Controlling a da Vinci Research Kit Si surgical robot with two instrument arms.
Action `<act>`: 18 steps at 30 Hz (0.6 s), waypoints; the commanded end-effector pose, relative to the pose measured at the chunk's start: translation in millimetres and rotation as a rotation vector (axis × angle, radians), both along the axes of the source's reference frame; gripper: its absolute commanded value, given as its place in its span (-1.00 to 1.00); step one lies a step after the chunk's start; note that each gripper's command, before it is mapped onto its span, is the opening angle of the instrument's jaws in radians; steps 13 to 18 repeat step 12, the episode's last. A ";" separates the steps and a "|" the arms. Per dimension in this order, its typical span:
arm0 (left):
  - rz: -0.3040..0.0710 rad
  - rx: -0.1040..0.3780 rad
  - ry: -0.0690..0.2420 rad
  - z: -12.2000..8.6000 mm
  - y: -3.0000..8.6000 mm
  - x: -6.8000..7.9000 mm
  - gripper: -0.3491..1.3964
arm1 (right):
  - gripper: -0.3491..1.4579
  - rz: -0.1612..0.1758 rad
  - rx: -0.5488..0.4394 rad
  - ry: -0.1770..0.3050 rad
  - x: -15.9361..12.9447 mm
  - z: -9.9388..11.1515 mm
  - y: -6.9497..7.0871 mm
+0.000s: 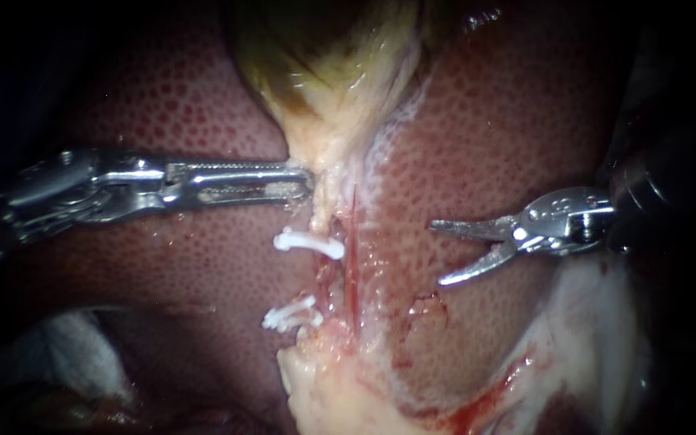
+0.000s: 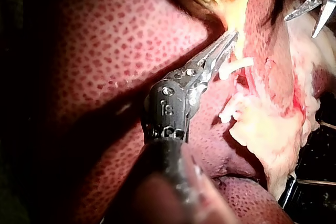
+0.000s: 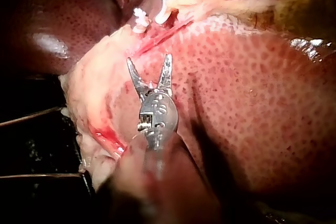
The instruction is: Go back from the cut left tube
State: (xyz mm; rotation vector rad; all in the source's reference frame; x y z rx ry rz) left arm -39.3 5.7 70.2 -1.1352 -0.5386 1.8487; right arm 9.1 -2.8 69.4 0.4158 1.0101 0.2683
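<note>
Endoscope view: the right instrument (image 1: pixel 437 254), a slim steel shaft ending in two short pointed jaws, hangs over the speckled red-brown liver (image 1: pixel 203 105) with its jaws spread wide and nothing between them. Ahead of those open jaws and clearly apart from them, past a thin red strand (image 1: pixel 352 258), lies the pale left tube (image 1: pixel 322 219). It carries one white plastic clip (image 1: pixel 308 242) nearer the left instrument, and a cluster of white clips (image 1: pixel 290 316) sits farther from it, with raw reddish tissue between the two. The cut ends themselves are too small to make out.

The left instrument (image 1: pixel 306 182), with long slotted steel jaws, has them closed on the pale narrow neck (image 1: pixel 325 161) of the yellow-green gallbladder (image 1: pixel 324 56), just beside the single clip.

In the right wrist view, the right instrument (image 3: pixel 149 60) shows the same wide gap. The clips (image 3: pixel 140 19) lie ahead of its tips, beyond a band of pale fatty tissue (image 3: pixel 100 72).

In the left wrist view, the left instrument (image 2: pixel 228 38) has its toothed jaws pressed together at the pale tissue, and the clips (image 2: pixel 233 66) lie just beside them.
</note>
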 end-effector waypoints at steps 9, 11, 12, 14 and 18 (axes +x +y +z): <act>0.001 0.001 0.000 0.0 0.0 0.1 -1.00 | 0.99 0.000 -0.002 0.005 0.0 -0.3 0.1; 0.001 0.001 0.000 0.1 0.1 0.2 -1.00 | 0.99 0.000 -0.002 0.005 0.0 -0.3 0.1; 0.002 0.001 0.000 0.1 0.1 0.2 -1.00 | 0.99 0.002 -0.003 0.007 0.0 -0.3 0.1; 0.002 0.001 0.000 0.1 0.1 0.2 -1.00 | 0.99 0.002 -0.003 0.007 0.0 -0.3 0.1; 0.002 0.001 0.000 0.1 0.1 0.2 -1.00 | 0.99 0.002 -0.003 0.007 0.0 -0.3 0.1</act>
